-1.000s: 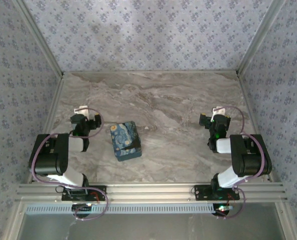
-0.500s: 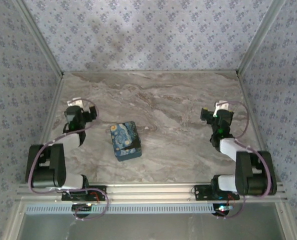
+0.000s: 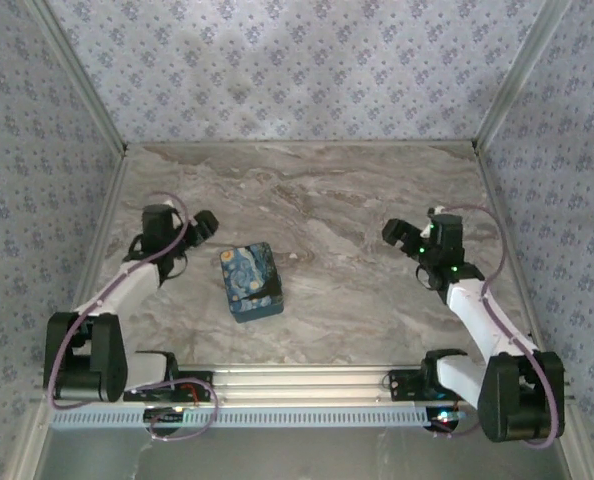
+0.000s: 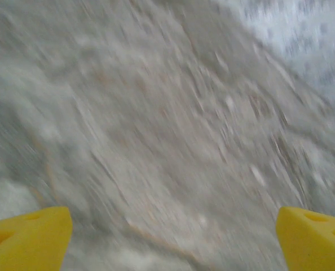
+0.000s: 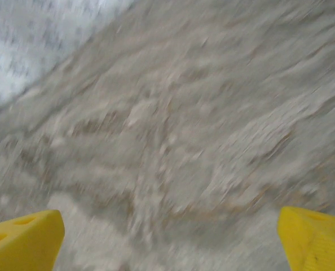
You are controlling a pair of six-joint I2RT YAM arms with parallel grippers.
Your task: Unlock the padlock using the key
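Two arms and one task object on a grey marbled surface (image 3: 377, 190), seen from above. Each arm carries one tool: the left tool (image 3: 199, 226) hangs over the left part of the surface, just left of and beyond the box, and the right tool (image 3: 393, 232) over the right part at about the same depth, the two pointing inward toward each other. One blue-and-yellow printed box (image 3: 250, 281) lies slightly left of centre, turned a little askew, its near corner some way short of the front rail (image 3: 307, 380). No padlock can be made out on the surface. In each wrist view, which is smeared by blur, two yellow fingertips (image 4: 26, 237) (image 5: 23, 240) sit at the opposite lower corners with bare surface between them, so both tools are spread wide and hold nothing. The surface is bounded on three sides by patterned walls (image 3: 297, 70) with metal frame posts at the corners, and on the near side by the rail carrying both arm bases. Bare surface stretches across the whole far half and through the wide gap between the box and the right tool; the left tool stands nearer to the left wall than the right tool does to the right wall.
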